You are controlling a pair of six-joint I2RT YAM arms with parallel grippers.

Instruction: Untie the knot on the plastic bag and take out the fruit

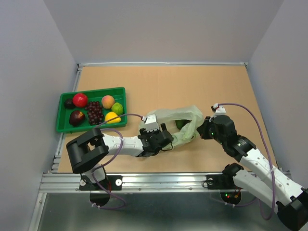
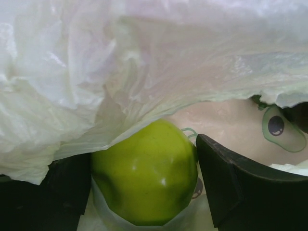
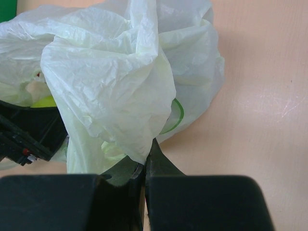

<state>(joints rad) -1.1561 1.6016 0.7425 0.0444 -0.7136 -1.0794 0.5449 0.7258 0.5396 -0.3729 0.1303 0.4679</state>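
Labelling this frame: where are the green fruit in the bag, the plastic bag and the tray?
green fruit (image 2: 144,173), left wrist view, glossy front.
plastic bag (image 3: 110,82), right wrist view, crinkled middle.
tray (image 1: 94,91), top view, far rim.

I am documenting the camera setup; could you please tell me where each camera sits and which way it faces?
Top external: fixed above and behind the arm bases, looking down on the table; both arms show.
Left wrist: on the left gripper, facing into the plastic bag at the green fruit between its fingers.
Right wrist: on the right gripper, facing the bag pinched in its shut fingers.
Shared: all three show the bag; top and left wrist show the fruit.
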